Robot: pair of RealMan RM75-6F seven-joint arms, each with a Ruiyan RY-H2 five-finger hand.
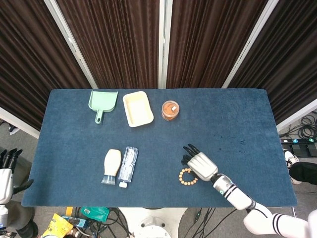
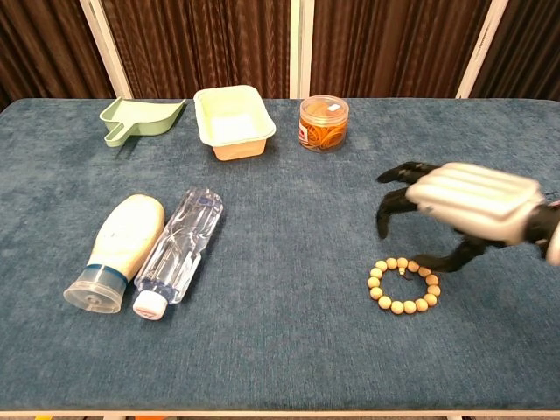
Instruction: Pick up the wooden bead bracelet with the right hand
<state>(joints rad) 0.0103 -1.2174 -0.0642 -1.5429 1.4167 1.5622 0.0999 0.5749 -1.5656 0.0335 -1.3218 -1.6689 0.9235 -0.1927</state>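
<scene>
The wooden bead bracelet (image 1: 187, 179) (image 2: 403, 286) lies flat on the blue table (image 1: 223, 124) near its front edge, right of centre. My right hand (image 1: 199, 162) (image 2: 457, 207) hovers just above the bracelet's far right side, palm down, fingers spread and curved downward, holding nothing. In the chest view its thumb reaches down close to the ring's right edge; contact cannot be told. My left hand (image 1: 5, 173) hangs off the table's left front corner, fingers apart and empty.
A squeeze bottle (image 1: 111, 166) and a clear plastic bottle (image 1: 128, 166) lie side by side at the front left. At the back stand a green dustpan (image 1: 102, 102), a cream tray (image 1: 137, 108) and an orange-filled jar (image 1: 170, 110).
</scene>
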